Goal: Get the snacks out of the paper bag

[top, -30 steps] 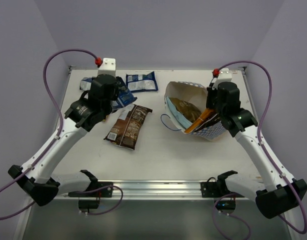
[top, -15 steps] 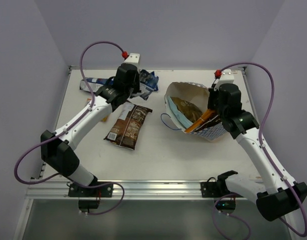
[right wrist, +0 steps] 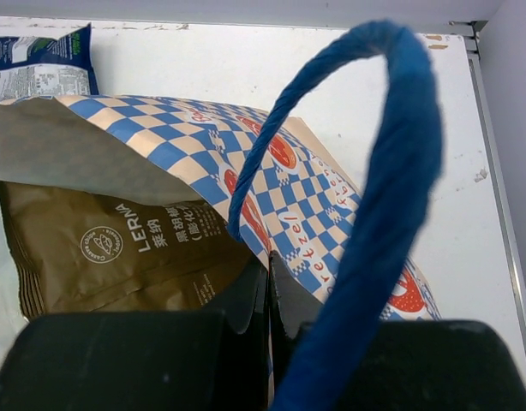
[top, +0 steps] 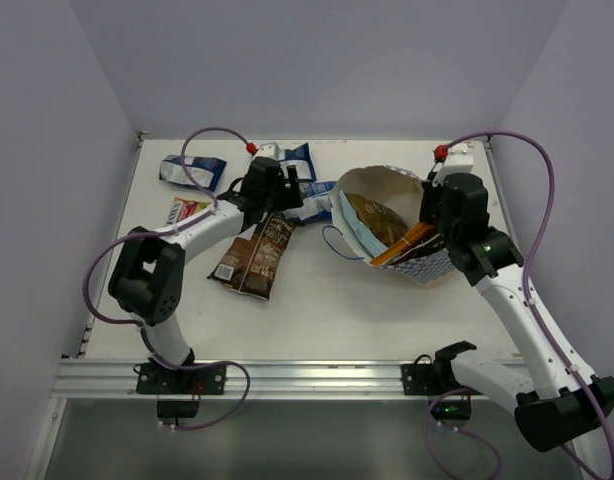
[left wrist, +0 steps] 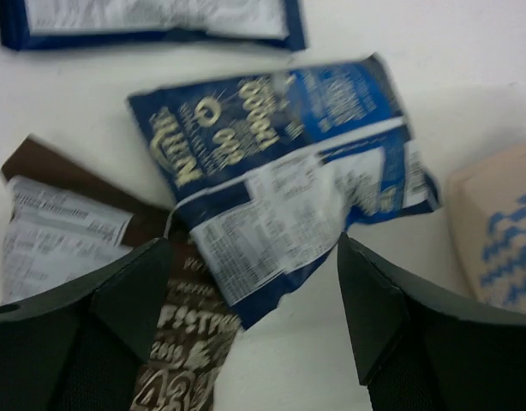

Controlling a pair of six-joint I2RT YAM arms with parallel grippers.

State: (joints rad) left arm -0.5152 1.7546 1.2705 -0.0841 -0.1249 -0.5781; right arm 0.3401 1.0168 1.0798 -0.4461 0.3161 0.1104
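The paper bag lies tipped over at right centre, its mouth facing left. My right gripper is shut on the bag's checkered rim, beside the blue cord handle. Inside show an olive-tan packet and an orange packet. My left gripper hangs open just left of the bag's mouth, over a blue-and-white packet that lies flat on the table. A dark brown chip bag lies partly under that packet.
More packets lie on the white table: blue-and-white ones at the back and far left, and a red-and-yellow one. The table's back edge and walls are close behind the bag.
My left arm has swung right from the far-left packets to the bag's mouth, and its jaws have opened. A blue-and-white packet now lies under them. The right gripper keeps its hold.
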